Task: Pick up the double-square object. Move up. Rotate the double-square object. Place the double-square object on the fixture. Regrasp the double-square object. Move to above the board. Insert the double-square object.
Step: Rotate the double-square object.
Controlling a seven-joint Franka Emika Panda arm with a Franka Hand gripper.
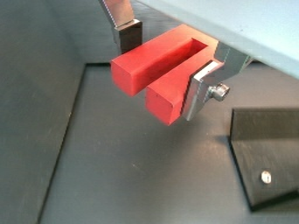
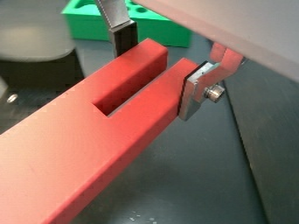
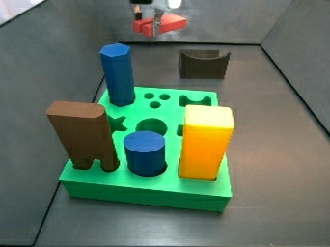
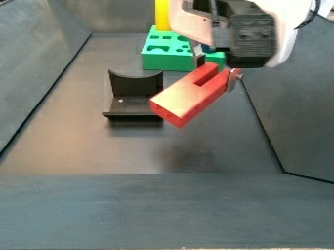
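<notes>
The dark worktop (image 4: 78, 127) carries everything here, and the largest piece on it is the board (image 3: 149, 183), a green square base with shaped holes. In a side view several pegs stand in it: a brown notched block (image 3: 80, 133), a yellow block (image 3: 207, 143), a blue cylinder (image 3: 145, 153) and a taller blue prism (image 3: 118, 73). Some holes between them remain open, presumably for pieces yet to come.

Beyond the board sits the fixture (image 4: 131, 95), a dark bracket with a curved notch in its top, standing bare. Its notch looks meant to cradle a piece so that it can be let go and gripped again at a better angle.

The gripper (image 4: 225, 70) hangs in the air to one side of the fixture, well clear of the floor. Its fingers (image 1: 201, 87) are closed narrowly on the double-square object (image 4: 190, 96), pinching one end so that the long red body juts out roughly level. The groove along the piece shows plainly in both wrist views.

Judging by this pose, the piece is lifted and being turned, and the placing on the fixture is not yet done.
</notes>
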